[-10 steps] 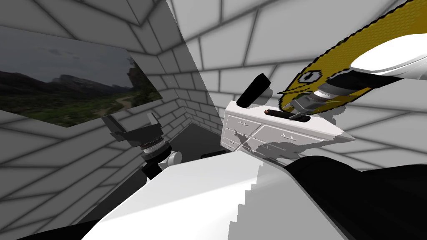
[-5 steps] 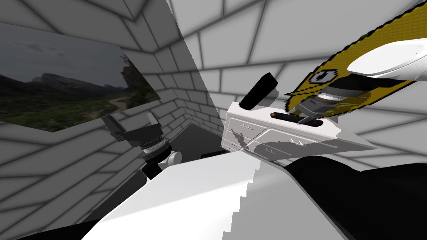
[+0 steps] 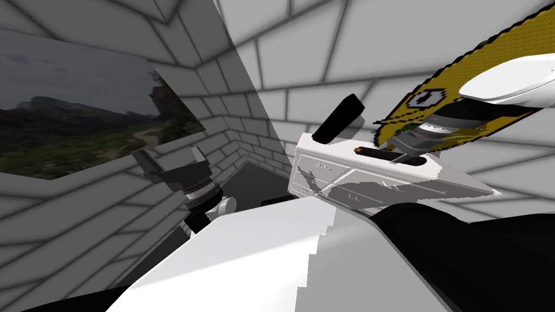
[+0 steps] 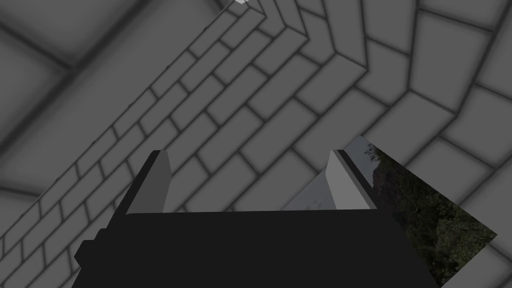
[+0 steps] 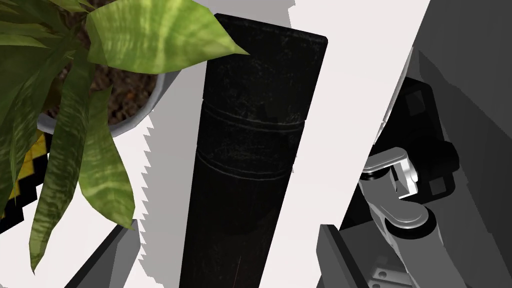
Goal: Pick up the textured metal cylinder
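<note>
The long black cylinder point(image 5: 245, 165) looked dull and matt, faintly speckled, with fine rings round it. The white dresser top point(image 5: 345, 75) under it was smooth and unshiny. The green streaked leaves point(image 5: 150, 30) had a waxy sheen.

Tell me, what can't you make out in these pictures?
Cylinder: its end past the right gripper, cut off by the right wrist view's edge.
Pot: mostly hidden by leaves, right wrist view.
Yellow panel: partly covered by the right arm, head view.
</note>
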Robot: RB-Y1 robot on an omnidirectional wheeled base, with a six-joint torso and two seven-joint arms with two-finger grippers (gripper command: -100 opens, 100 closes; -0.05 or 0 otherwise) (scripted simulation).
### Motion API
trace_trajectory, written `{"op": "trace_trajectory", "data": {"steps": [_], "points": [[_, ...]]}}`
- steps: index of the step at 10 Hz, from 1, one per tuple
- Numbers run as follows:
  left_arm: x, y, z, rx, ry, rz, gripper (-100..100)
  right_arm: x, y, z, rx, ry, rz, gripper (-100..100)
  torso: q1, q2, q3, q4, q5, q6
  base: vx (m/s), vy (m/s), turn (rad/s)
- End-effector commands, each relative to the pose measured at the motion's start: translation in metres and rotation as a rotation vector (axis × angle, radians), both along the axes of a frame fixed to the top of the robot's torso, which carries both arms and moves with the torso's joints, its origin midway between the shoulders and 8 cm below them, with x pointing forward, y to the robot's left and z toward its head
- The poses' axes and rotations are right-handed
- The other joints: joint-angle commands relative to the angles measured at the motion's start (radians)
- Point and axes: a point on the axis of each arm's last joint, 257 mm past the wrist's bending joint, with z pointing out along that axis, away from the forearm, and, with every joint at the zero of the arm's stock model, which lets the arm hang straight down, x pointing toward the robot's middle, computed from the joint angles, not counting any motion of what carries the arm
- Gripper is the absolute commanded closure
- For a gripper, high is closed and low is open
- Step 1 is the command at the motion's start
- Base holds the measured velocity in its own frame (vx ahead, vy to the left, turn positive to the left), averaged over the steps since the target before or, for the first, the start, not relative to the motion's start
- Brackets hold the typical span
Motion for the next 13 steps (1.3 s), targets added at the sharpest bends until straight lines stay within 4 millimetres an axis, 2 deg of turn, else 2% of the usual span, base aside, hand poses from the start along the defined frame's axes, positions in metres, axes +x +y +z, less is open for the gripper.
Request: {"op": "trace_trajectory", "data": {"steps": [1,6,9,10,13], "points": [[0.000,0.000,0.000,0.000,0.000,0.000,0,-0.007,-0.007,-0.004,0.000,-0.001,0.019,-100,0.000,0.000,0.000,0.000,0.000,0.000,0.122,0.062,-0.079],[0.000,0.000,0.000,0.000,0.000,0.000,0,-0.034,-0.030,-0.016,-0.002,-0.001,0.058,-100,0.000,-0.001,-0.001,0.000,0.000,0.000,0.107,0.062,-0.081],[0.000,0.000,0.000,0.000,0.000,0.000,0,-0.037,-0.031,-0.018,-0.002,-0.001,0.062,-100,-0.002,0.001,0.001,0.000,0.000,0.000,0.055,0.034,-0.024],[0.000,0.000,0.000,0.000,0.000,0.000,0,-0.037,-0.032,-0.018,-0.003,-0.001,0.065,100,-0.003,0.003,0.001,0.000,0.000,-0.001,0.000,0.000,0.000],[0.000,0.000,0.000,0.000,0.000,0.000,0,-0.038,-0.032,-0.018,-0.002,0.000,0.062,100,-0.005,0.005,0.003,0.001,-0.001,-0.002,0.000,0.000,0.000]]}}
